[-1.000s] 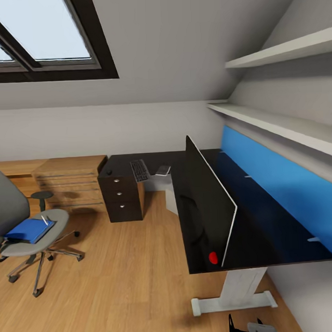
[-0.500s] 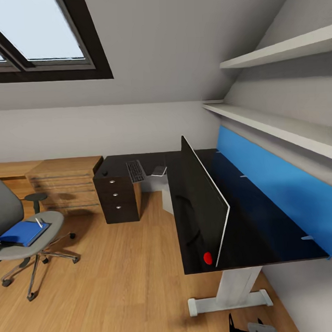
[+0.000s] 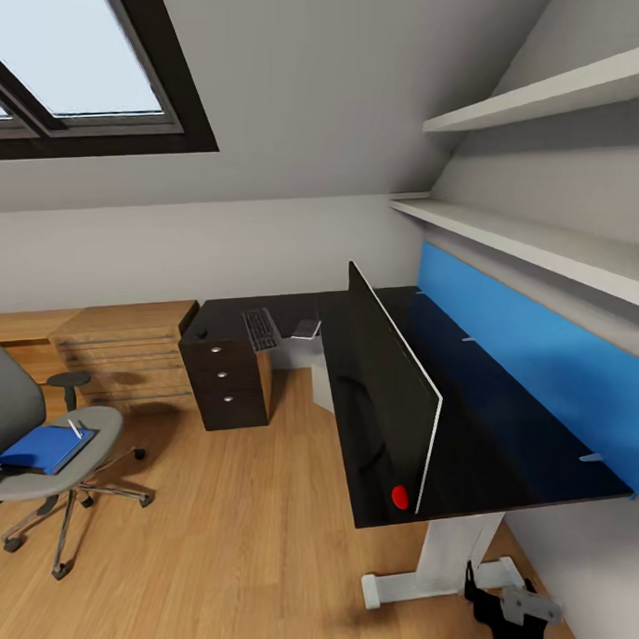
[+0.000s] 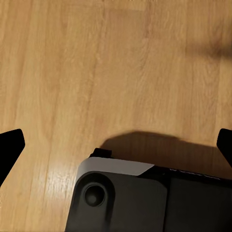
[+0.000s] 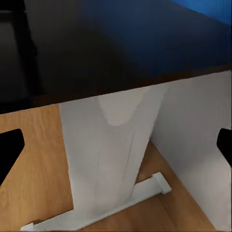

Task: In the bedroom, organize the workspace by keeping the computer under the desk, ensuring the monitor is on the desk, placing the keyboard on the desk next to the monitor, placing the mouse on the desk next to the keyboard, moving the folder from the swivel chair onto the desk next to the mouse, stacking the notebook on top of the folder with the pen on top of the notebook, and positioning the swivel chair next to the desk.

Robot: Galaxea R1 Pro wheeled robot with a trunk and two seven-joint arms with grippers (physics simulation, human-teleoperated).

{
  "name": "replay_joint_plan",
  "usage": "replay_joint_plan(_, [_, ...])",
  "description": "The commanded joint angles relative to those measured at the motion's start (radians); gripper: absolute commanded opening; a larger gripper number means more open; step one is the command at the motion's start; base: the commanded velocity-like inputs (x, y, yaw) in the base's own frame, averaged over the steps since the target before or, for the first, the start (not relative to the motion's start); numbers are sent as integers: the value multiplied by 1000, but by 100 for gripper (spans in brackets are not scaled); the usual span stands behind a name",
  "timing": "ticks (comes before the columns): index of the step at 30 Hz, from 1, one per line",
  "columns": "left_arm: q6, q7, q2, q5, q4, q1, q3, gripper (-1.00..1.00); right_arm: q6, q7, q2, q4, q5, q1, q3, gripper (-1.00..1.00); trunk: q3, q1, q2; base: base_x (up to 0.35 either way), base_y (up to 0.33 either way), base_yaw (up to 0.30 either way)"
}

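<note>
Landmark = desk [image 3: 474, 461], black L-top on white pedestal.

Monitor [image 3: 393, 400] stands on it edge-on to cam, long axis along the near wing, red dot at near lower corner; already where the task wants it.

Keyboard [image 3: 260, 329] on far wing, long axis pointing away from cam; dark speck beyond it near the wing's far end, prob. the mouse [image 3: 202, 334], too small to confirm.

Swivel chair [image 3: 36, 434] well apart from desk, carrying folder [image 3: 44, 448] flat on seat w/ pen [image 3: 75, 428] on top, so folder needs fetching.

Right gripper [image 3: 507, 601] low by desk pedestal, fingers spread, nothing held. Left gripper [image 4: 116, 145] over bare floor, fingers apart, empty.
</note>
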Motion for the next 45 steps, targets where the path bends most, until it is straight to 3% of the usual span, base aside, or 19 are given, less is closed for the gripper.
replay_joint_plan(1, [-4,6,1,9,0,-1,-8,100,4,-4,-5,-21,-8,-1,-6,100,-2,1,-2,0,0,0])
replay_joint_plan(3, [-4,6,1,8,0,-1,-8,100,45,-33,-22,-85,-19,-1,-24,100,-2,1,-2,0,0,0])
replay_joint_plan(4, [-4,6,1,8,0,-1,-8,100,117,-51,-47,-168,-41,-1,-48,100,-2,1,-2,0,0,0])
replay_joint_plan(7, [-4,6,1,8,0,-1,-9,100,266,-62,-78,-304,-85,-1,-81,100,-2,1,-2,0,0,0])
replay_joint_plan(8, [-4,6,1,7,0,-1,-9,100,516,-67,-96,-502,-142,0,-107,100,-2,1,-2,0,0,0])
replay_joint_plan(11, [-4,6,1,7,0,-1,-9,100,714,-67,-102,-628,-170,5,-116,100,-2,1,-2,0,0,0])
replay_joint_plan(12, [-4,6,1,7,0,-1,-9,100,829,-65,-103,-687,-193,24,-120,100,-2,1,-2,0,0,0])
replay_joint_plan(18, [-4,5,-1,8,0,-1,-9,100,849,-64,-101,-722,-240,57,-123,100,-2,1,-2,0,0,0])
replay_joint_plan(23, [-4,6,0,9,0,-1,-9,100,845,-65,-103,-735,-247,67,-124,100,-2,1,-2,0,0,0])
replay_joint_plan(24, [-4,6,0,9,0,-1,-9,100,844,-65,-103,-747,-247,69,-124,100,-2,1,-2,0,0,0])
replay_joint_plan(26, [-4,5,0,8,0,-1,-9,100,845,-68,-102,-861,-247,81,-124,100,-2,1,-2,58,0,0])
replay_joint_plan(35, [-4,5,0,7,0,-1,-11,100,856,-67,-96,-957,-249,94,-112,100,-2,1,-2,252,0,0])
replay_joint_plan(39, [-6,5,-1,4,0,-1,-15,100,840,-62,-76,-919,-236,94,-57,100,-2,1,-2,210,0,0])
replay_joint_plan(43, [-6,5,-1,3,0,-1,-16,100,784,-64,-66,-897,-227,94,28,100,-2,1,-2,64,0,0])
replay_joint_plan(45, [-7,5,-1,3,0,-1,-18,100,769,-65,-61,-892,-227,94,47,100,-2,1,-2,27,0,4])
